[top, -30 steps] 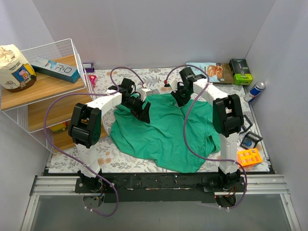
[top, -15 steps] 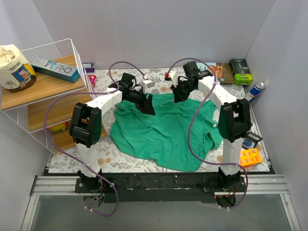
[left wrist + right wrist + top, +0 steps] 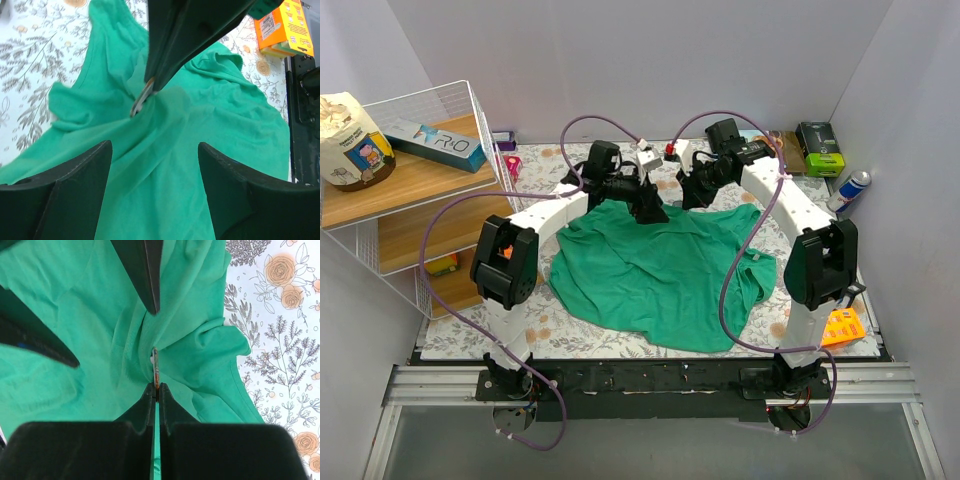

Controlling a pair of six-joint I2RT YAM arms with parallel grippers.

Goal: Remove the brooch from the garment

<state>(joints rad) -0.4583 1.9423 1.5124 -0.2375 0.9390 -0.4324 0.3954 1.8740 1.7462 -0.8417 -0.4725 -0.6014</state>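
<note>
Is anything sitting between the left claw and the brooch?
No visible obstacle. The brooch lies in plain sight beyond the open left claw, on the garment; the right claw is shut on it.

- The far edge of the shirt (image 3: 650, 280) is crowded: the left gripper (image 3: 154, 146) and right gripper (image 3: 155, 386) meet there, tips almost touching.
- The right gripper's closed fingers, pinching the brooch (image 3: 155, 365), hang beyond the tips of the left gripper's spread fingers, leaving the gap between them free.
- The near half of the shirt lies uncovered and open from above.
- Left of the shirt there is a bare strip of mat (image 3: 545, 330), hemmed in by the wire shelf (image 3: 470, 110).
- A purple cable (image 3: 725, 290) hangs over the shirt's right side.
- An orange box (image 3: 839, 326), a can (image 3: 850, 188) and a green box (image 3: 819, 149) line the right edge.
</note>
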